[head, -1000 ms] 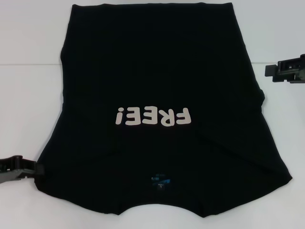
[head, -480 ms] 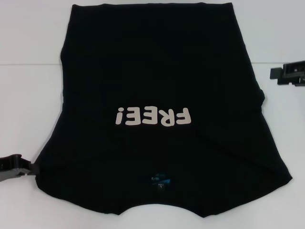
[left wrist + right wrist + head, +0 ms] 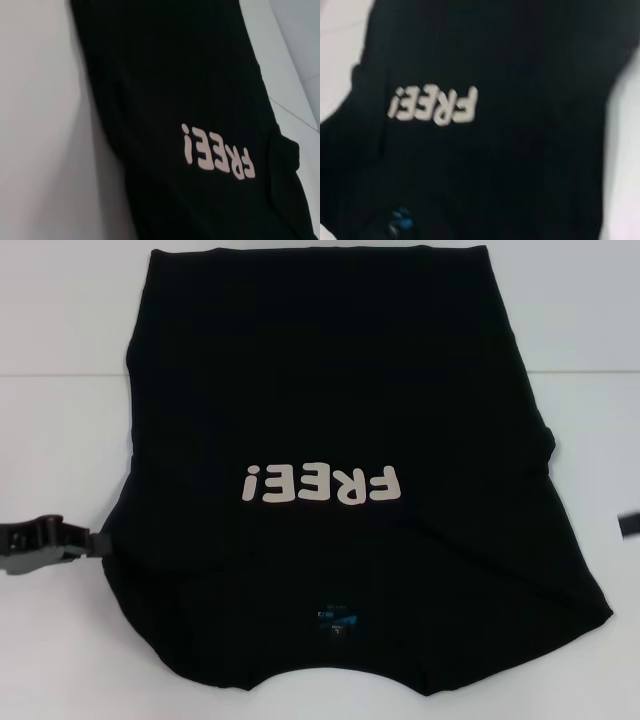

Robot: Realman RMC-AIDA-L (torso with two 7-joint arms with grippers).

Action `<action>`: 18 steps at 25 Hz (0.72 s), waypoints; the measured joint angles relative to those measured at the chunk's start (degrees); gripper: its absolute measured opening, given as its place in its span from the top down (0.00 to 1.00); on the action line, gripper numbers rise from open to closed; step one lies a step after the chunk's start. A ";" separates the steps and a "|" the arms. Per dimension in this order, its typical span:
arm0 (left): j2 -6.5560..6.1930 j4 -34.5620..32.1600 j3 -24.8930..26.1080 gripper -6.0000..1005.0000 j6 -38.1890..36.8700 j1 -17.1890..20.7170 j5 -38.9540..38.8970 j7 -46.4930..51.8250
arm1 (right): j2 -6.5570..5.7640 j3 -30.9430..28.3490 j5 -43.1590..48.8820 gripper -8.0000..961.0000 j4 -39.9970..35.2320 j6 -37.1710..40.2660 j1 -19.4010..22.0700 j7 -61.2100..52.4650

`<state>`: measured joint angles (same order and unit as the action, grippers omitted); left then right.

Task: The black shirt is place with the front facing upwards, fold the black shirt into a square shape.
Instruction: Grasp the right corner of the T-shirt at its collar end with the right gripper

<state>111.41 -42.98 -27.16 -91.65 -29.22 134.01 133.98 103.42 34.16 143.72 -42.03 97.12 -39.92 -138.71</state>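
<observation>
Lying flat on the white table, the black shirt fills most of the head view, front side up, with its neck end toward the robot and its hem at the far end. The white "FREE!" print sits upside down near the middle of the shirt, and the small blue neck label lies on the robot's side of the print, close to the collar edge. A long crease runs from just right of the print out toward the shirt's right near corner, where the cloth spreads to a point. On the left of the print the shirt's edge is drawn inward, so that side looks narrower than the right.

The left gripper reaches in low from the left, on the near side of the print's level, its tip touching the shirt's left edge. Its fingers appear closed on that edge of the cloth, though the black fabric hides the exact hold. The left wrist view shows the shirt and the print beside bare table.

Only a dark sliver of the right gripper shows, well apart from the shirt's right edge; whether its fingers are apart or together cannot be told. The right wrist view shows the shirt, the print and the label.
</observation>
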 joint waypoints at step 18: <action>-0.66 3.15 -0.11 1.00 3.62 -2.42 -0.03 -0.28 | 4.88 0.18 7.44 0.59 0.34 -4.90 3.03 0.88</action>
<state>110.74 -39.83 -27.28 -88.02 -31.64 133.98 133.69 108.29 34.33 151.15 -41.70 92.22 -36.89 -137.83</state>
